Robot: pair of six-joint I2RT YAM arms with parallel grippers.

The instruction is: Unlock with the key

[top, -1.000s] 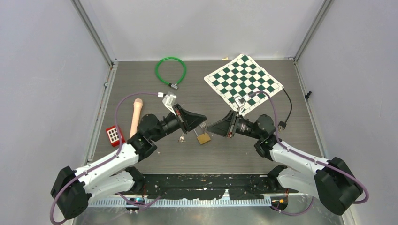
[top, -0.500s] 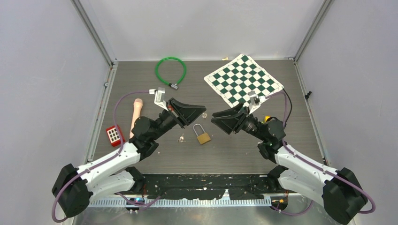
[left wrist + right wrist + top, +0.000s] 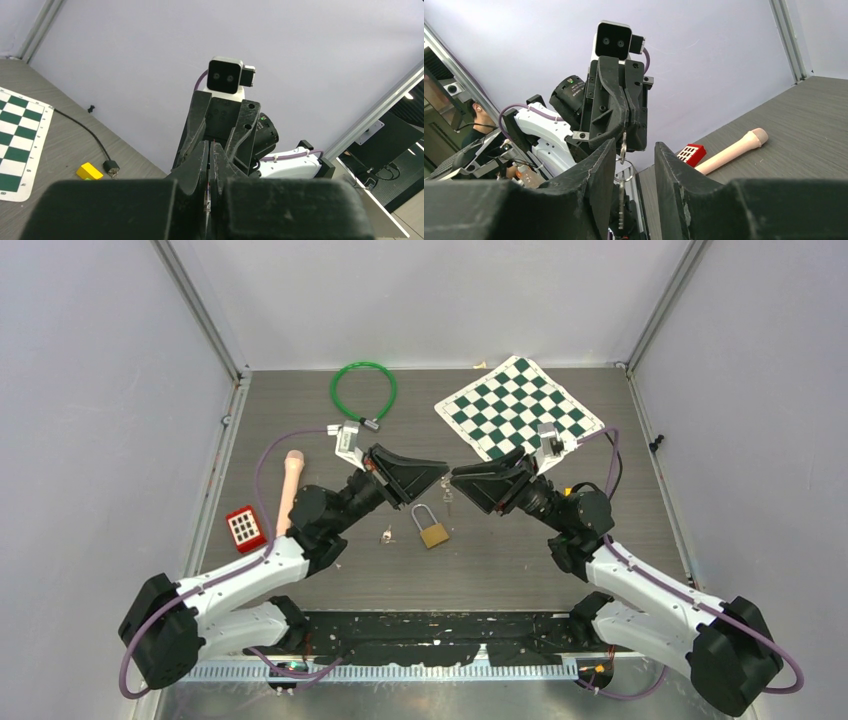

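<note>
A brass padlock (image 3: 433,531) lies on the table, shackle pointing away. My left gripper (image 3: 440,473) is raised above it and shut on a key (image 3: 446,496) of a small key ring. In the left wrist view the key's thin metal (image 3: 207,199) shows between the closed fingers (image 3: 199,160). My right gripper (image 3: 458,478) faces it tip to tip and is open. In the right wrist view the held key (image 3: 623,142) hangs between the right fingers (image 3: 600,167), with a ring and a second key (image 3: 620,210) dangling below. A loose small key (image 3: 387,536) lies left of the padlock.
A green cable lock (image 3: 363,390) lies at the back. A green-and-white chessboard mat (image 3: 520,410) is at the back right, with a black cable plug (image 3: 603,506) beside it. A red block (image 3: 243,528) and a beige handle (image 3: 290,485) lie at the left.
Both grippers rose higher and came tip to tip above the padlock. The left one carried the key ring up. The padlock stayed put.
</note>
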